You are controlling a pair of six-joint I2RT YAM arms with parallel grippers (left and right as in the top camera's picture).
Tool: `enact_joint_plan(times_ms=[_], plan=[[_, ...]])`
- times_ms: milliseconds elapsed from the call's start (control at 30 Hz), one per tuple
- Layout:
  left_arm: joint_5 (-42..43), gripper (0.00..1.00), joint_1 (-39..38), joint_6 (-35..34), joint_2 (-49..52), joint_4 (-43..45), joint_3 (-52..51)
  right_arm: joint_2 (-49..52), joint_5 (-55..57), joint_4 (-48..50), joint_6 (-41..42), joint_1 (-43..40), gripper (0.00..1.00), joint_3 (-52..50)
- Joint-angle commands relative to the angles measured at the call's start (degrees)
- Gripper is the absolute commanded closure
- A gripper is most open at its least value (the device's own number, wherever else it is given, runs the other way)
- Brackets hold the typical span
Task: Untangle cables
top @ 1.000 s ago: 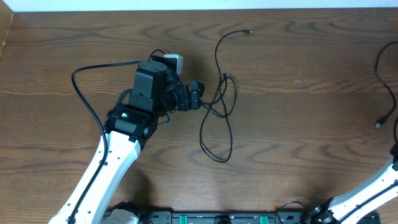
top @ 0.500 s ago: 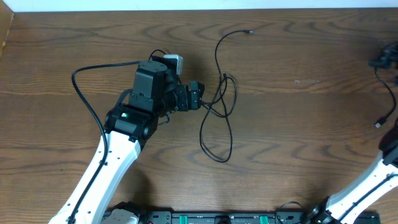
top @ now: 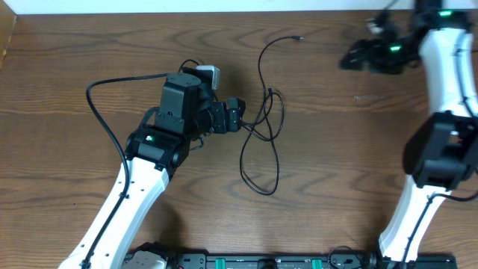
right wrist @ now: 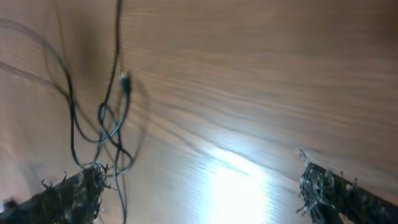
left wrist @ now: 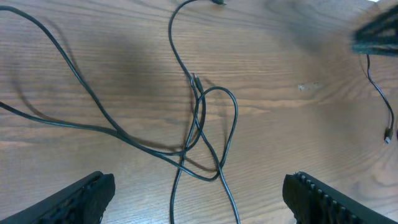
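- Jaws of left gripper (top: 240, 116) spread wide, high over wooden table (top: 343, 172), tips just beside the knot.
- Thin black cables (top: 259, 122) crossed in a loose knot mid-table; one strand up to a plug (top: 299, 37) near far edge.
- Another black cable (left wrist: 377, 93) well apart, to the right.
- Jaws of right gripper (top: 349, 58) spread wide, over far-right part of table; wrist view blurred.
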Motion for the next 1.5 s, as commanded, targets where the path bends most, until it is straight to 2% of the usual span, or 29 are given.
enact_joint_plan(times_ms=[0, 100, 167, 233, 467, 700, 1000, 1300, 1467], plan=[[-10.56, 0.09, -0.02, 1.25, 0.26, -0.72, 0.52, -0.24, -0.7, 3.74, 3.5, 5.86, 0.01, -5.29], [-23.96, 0.09, -0.02, 1.22, 0.26, -3.63, 0.52, -0.24, -0.68, 8.09, 3.85, 11.32, 0.01, -9.7], [-37.4, 0.08, -0.02, 1.22, 0.37, -6.71, 0.52, -0.24, 0.0, 12.55, 3.85, 17.84, 0.01, -13.79], [-41.0, 0.09, -0.02, 1.22, 0.37, -7.63, 0.52, -0.24, 2.78, 14.05, 3.87, 21.53, 0.01, -15.19], [-41.38, 0.09, -0.02, 1.18, 0.37, -8.7, 0.52, -0.24, 15.78, 15.26, 4.7, 34.45, 0.01, -15.98], [-41.38, 0.08, -0.02, 1.18, 0.37, -8.7, 0.52, -0.24, 26.01, 16.76, 4.66, 40.52, 0.01, -16.24], [-41.38, 0.08, -0.02, 1.18, 0.37, -8.7, 0.52, 2.38, 25.94, 18.64, 3.61, 41.31, 0.01, -16.31], [-41.38, 0.08, -0.02, 1.18, 0.37, -8.7, 0.52, 8.76, 13.86, 18.64, -0.48, 41.48, 0.01, -16.33], [-41.38, 0.08, -0.02, 1.18, 0.37, -8.7, 0.52, 9.49, 20.06, 18.23, -0.44, 41.66, 0.17, -16.37]])
